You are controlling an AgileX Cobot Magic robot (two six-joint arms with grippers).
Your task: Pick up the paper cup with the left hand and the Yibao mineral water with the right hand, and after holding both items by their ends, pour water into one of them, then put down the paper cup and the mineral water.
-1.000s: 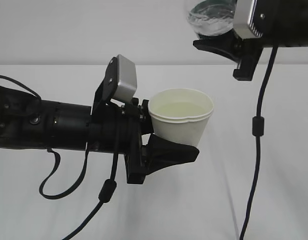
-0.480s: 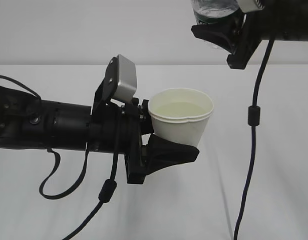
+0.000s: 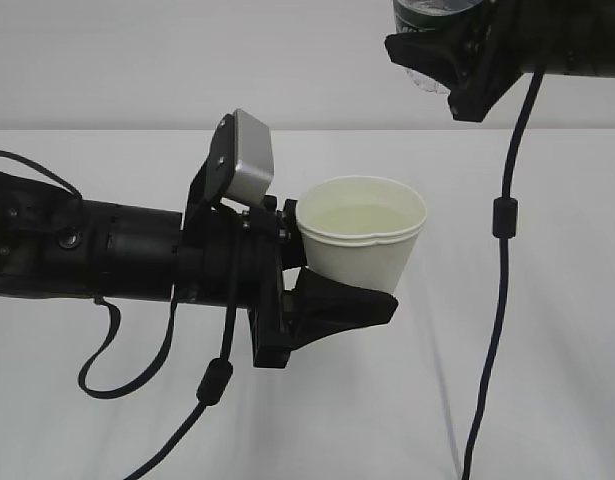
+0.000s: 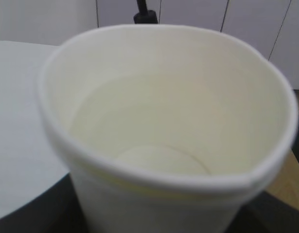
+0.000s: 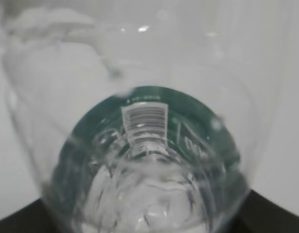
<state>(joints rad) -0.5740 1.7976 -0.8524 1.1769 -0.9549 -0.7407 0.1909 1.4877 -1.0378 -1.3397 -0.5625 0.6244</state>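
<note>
Exterior view: left hand (image 3: pixel 332 290) is gripping the paper cup (image 3: pixel 362 240) upright to keep the water in — right hand (image 3: pixel 457 60) is clamping the Yibao mineral water (image 3: pixel 432 12), high above the cup.

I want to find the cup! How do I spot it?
Look at the long black arm on the left. Its end effector clamps the paper cup above the white table. It is plain white, upright and open-topped, unlike the clear green-labelled bottle high on the right.

The white paper cup (image 3: pixel 362 240) was held upright, water inside; the green-labelled Yibao mineral water (image 3: pixel 434 12) was raised above.
</note>
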